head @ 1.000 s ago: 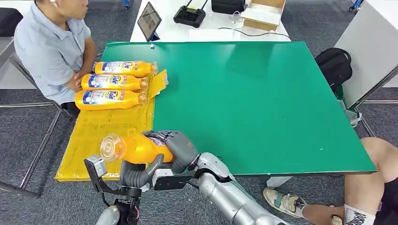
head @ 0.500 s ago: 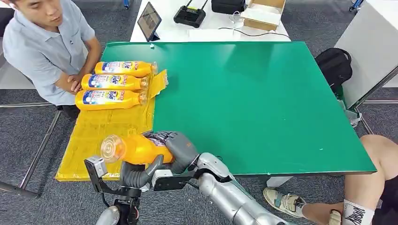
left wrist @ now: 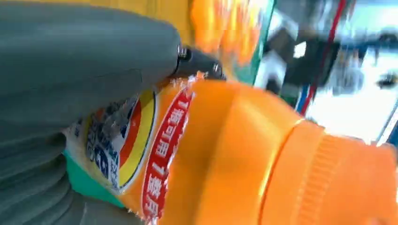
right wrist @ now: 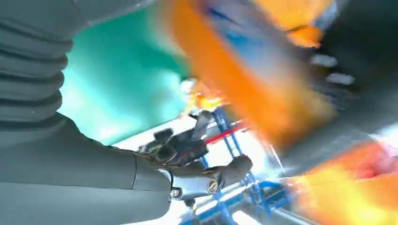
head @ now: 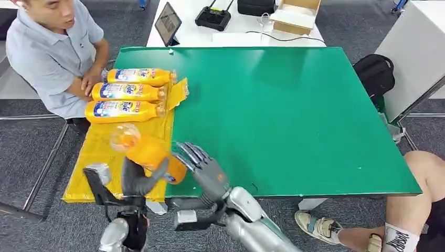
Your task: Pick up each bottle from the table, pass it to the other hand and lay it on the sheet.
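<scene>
My left hand grips an orange bottle by its body, cap end tilted up over the near part of the yellow sheet. Just right of the bottle, my right hand has its fingers spread and holds nothing. Three more orange bottles lie side by side at the sheet's far end. In the left wrist view the labelled bottle sits against my left hand. The right wrist view shows my right hand with fingers apart and the blurred bottle beyond it.
The green table stretches away to the right of the sheet. A person sits at the far left by the laid bottles. A tablet, a controller and a box lie behind; another person's leg is at the right.
My right hand has let go of the bottle and spread its fingers. My left hand now holds it alone and has tilted it up and slightly left over the sheet.
</scene>
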